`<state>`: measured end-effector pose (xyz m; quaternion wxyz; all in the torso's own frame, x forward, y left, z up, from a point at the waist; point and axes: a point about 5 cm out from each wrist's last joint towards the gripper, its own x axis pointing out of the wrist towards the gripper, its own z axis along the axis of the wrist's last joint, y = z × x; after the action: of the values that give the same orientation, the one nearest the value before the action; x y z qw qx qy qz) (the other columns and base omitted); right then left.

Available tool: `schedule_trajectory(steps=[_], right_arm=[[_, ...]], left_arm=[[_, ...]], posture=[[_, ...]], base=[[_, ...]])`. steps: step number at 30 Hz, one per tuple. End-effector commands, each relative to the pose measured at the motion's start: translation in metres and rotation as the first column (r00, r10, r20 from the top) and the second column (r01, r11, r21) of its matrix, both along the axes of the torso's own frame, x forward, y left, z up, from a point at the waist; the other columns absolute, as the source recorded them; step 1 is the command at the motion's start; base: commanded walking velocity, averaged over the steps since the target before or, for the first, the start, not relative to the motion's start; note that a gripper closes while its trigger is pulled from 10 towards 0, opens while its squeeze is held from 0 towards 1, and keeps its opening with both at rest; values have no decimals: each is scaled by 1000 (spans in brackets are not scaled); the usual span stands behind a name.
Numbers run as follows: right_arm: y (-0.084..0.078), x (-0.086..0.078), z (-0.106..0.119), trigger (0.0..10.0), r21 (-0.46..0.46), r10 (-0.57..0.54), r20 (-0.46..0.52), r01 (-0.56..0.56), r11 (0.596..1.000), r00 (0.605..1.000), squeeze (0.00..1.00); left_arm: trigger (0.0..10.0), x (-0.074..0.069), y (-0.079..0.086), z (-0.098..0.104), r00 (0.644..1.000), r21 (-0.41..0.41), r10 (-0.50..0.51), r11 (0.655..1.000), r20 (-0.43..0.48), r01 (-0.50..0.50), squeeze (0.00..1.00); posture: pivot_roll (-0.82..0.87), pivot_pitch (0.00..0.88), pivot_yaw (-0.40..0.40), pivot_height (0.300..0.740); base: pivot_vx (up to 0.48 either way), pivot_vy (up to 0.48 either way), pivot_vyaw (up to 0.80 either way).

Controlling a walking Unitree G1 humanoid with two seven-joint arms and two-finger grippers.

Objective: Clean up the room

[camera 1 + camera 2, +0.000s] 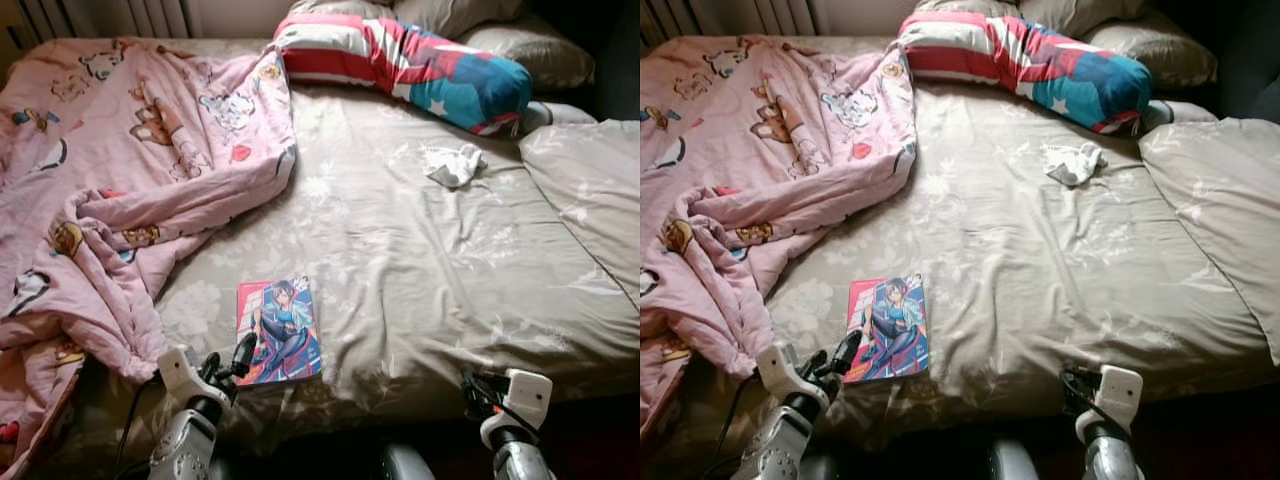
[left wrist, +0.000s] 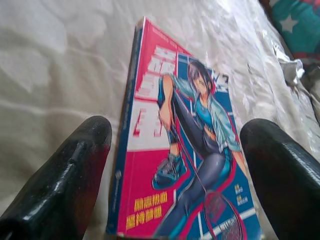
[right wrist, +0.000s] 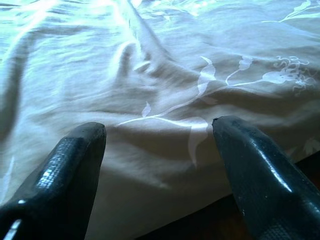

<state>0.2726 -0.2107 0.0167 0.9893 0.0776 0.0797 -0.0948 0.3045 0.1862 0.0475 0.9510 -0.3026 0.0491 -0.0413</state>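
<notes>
The left tool (image 1: 236, 362) is standing released at the near edge of the bed (image 1: 430, 290), its fingers (image 2: 70, 175) spread to either side of the comic book (image 1: 279, 330), which is lying flat just inside that edge and beside the rumpled pink quilt (image 1: 120, 180); the right tool (image 3: 160, 150) is hovering released over bare sheet. The likely failure is the thin book sliding on the soft sheet or the fingers pinching fabric, because little of the cover is standing proud. Open sheet is lying beyond the book, with a white cloth (image 1: 452, 165) and striped pillow (image 1: 410, 65) well apart.
</notes>
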Motion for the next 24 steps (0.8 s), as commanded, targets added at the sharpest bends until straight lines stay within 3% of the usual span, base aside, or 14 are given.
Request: schedule_trajectory(steps=[1,20,24], right_arm=[[-3,-7,-5,10000,1,-12,-26,12,1000,1000,0],[-8,-9,-3,10000,-3,-1,-44,1,1000,999,0],[-8,-9,-3,10000,-5,4,-49,-4,1000,999,0]], left_arm=[[10000,-9,-3,-15,998,-24,-18,1000,-60,16,0],[10000,-11,-10,-29,990,-42,-25,999,-136,20,0],[10000,-13,-12,-33,987,-81,-40,996,-157,27,0]], posture=[[-31,261,-102,587],[-61,276,-123,587],[-65,277,-127,587]], base=[[0,0,0],[0,0,0],[0,0,0]])
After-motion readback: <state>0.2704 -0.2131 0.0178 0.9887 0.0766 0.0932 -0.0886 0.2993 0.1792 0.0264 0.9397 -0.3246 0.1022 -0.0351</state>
